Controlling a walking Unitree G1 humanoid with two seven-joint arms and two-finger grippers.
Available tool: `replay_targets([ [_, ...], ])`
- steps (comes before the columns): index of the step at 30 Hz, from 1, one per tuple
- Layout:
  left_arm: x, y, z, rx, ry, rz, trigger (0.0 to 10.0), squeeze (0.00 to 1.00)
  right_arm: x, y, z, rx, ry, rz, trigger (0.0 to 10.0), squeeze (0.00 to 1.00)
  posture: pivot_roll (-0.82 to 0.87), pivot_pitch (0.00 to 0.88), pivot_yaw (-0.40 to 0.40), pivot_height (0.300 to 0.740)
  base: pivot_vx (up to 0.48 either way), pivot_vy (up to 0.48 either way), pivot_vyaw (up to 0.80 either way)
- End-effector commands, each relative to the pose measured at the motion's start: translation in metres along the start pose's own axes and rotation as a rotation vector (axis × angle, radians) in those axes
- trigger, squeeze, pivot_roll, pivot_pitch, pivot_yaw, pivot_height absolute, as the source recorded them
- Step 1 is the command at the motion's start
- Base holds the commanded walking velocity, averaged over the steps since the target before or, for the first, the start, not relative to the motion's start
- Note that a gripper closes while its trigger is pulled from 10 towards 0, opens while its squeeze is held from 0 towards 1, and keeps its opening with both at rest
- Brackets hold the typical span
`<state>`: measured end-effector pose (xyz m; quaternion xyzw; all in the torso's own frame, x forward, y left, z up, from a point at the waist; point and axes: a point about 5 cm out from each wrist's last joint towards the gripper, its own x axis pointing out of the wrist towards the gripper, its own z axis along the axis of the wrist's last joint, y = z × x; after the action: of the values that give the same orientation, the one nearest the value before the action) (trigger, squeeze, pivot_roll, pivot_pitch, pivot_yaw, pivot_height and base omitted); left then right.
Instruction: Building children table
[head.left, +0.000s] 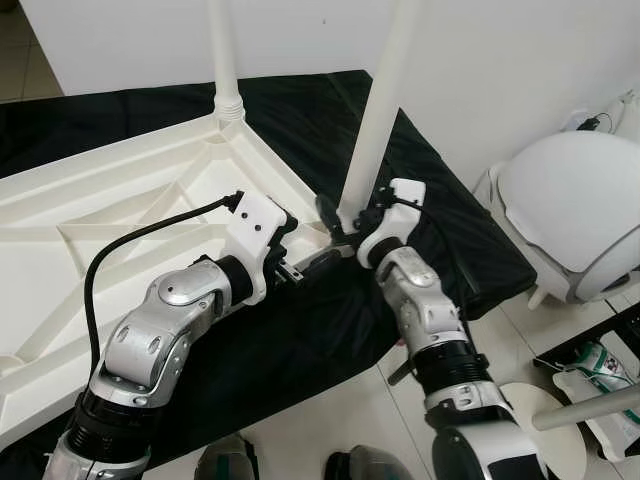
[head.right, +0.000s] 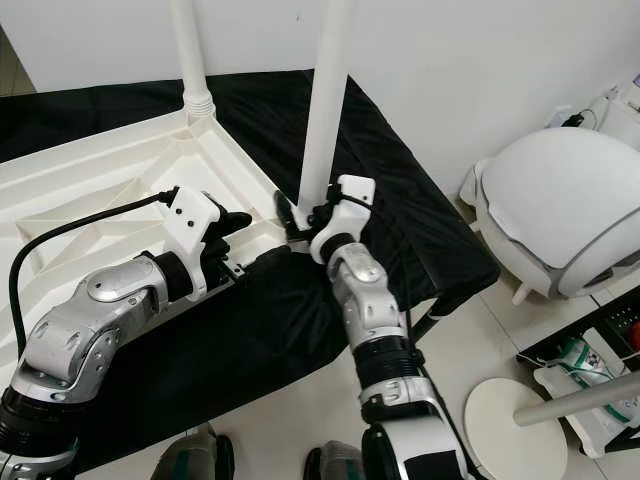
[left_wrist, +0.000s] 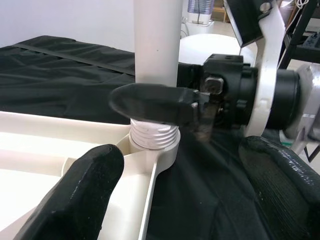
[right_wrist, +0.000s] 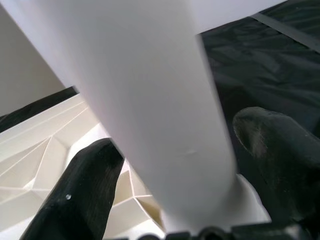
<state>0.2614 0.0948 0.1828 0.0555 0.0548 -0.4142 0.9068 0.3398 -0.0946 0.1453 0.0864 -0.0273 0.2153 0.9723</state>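
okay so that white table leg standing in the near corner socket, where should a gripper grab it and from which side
Grip the near table leg low on its smooth round shaft, just above the threaded collar, with a finger on either side, as the right gripper straddles it now. Come in level from the robot's side: the upturned tabletop lies to the left of the leg, and a low hold probably steadies the tall, slightly leaning tube best.

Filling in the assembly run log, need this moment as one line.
stage: leg fitting | right gripper: around near table leg above its threaded base | left gripper: open by corner socket | tabletop: upside down on black cloth

White wall (head.left: 520, 60), tiled floor (head.left: 330, 420), black cloth (head.left: 300, 340)
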Motion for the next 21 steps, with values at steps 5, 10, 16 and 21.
replay_targets([
  [5, 0.003, 0.000, -0.001, -0.001, 0.005, 0.001, 10.0, 0.00, 0.002, -0.024, 0.007, -0.068, 0.032, 0.112, 10.0, 0.00, 0.00, 0.000, -0.066, 0.740, 0.000, 0.000, 0.00],
  [10, 0.003, 0.001, 0.000, 0.001, 0.004, 0.004, 10.0, 0.00, 0.006, -0.032, 0.010, -0.154, 0.054, 0.217, 10.0, 0.00, 0.01, 0.000, -0.063, 0.740, 0.000, 0.000, 0.00],
  [16, 0.002, 0.003, 0.001, 0.002, 0.000, 0.016, 10.0, 0.00, 0.011, -0.036, 0.005, -0.186, 0.113, 0.311, 10.0, 0.00, 0.02, 0.000, -0.064, 0.740, 0.000, 0.000, 0.00],
  [21, 0.001, 0.004, 0.002, 0.001, -0.002, 0.022, 10.0, 0.00, 0.015, -0.037, 0.004, -0.218, 0.134, 0.334, 10.0, 0.00, 0.02, 0.000, -0.064, 0.740, 0.000, 0.000, 0.00],
])
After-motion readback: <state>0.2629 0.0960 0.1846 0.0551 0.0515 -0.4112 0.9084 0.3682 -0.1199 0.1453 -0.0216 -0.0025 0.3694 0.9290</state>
